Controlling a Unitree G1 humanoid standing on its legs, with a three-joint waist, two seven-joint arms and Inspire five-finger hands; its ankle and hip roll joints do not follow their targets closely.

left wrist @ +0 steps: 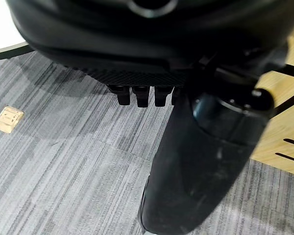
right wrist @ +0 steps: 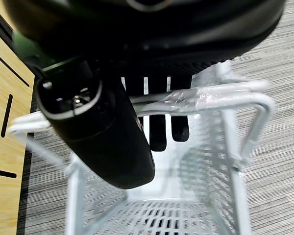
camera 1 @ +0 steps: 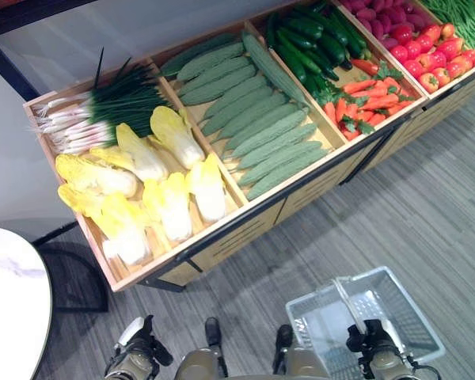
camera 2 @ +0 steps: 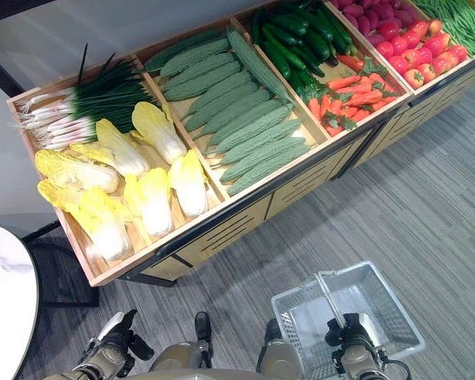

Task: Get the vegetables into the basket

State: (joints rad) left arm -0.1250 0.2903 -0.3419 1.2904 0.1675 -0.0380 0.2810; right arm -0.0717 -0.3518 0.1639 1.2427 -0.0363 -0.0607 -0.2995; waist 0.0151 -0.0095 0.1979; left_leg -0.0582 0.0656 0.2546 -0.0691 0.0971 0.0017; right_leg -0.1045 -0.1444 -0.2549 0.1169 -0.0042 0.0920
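Observation:
A white plastic basket [camera 1: 416,309] hangs low at my right side over the grey floor, with nothing inside. My right hand [camera 1: 376,342] is shut on its handle [right wrist: 206,100], the fingers [right wrist: 158,132] hooked over the bar. Ahead stands a wooden display stand [camera 1: 237,237] with vegetables in compartments: pale yellow cabbages [camera 1: 166,198], spring onions [camera 1: 103,107], ridged green gourds [camera 1: 253,119], dark cucumbers [camera 1: 309,39], carrots [camera 1: 364,99] and red apples [camera 1: 427,55]. My left hand [camera 1: 134,348] hangs low at the left, fingers [left wrist: 139,95] relaxed and holding nothing, well short of the stand.
A round white table [camera 1: 8,309] sits at the lower left, beside the stand's near corner. Green beans [camera 1: 467,20] and purple vegetables [camera 1: 380,16] fill the far right compartments. Grey floor lies between me and the stand. A small tan plate [left wrist: 7,119] is set in the floor.

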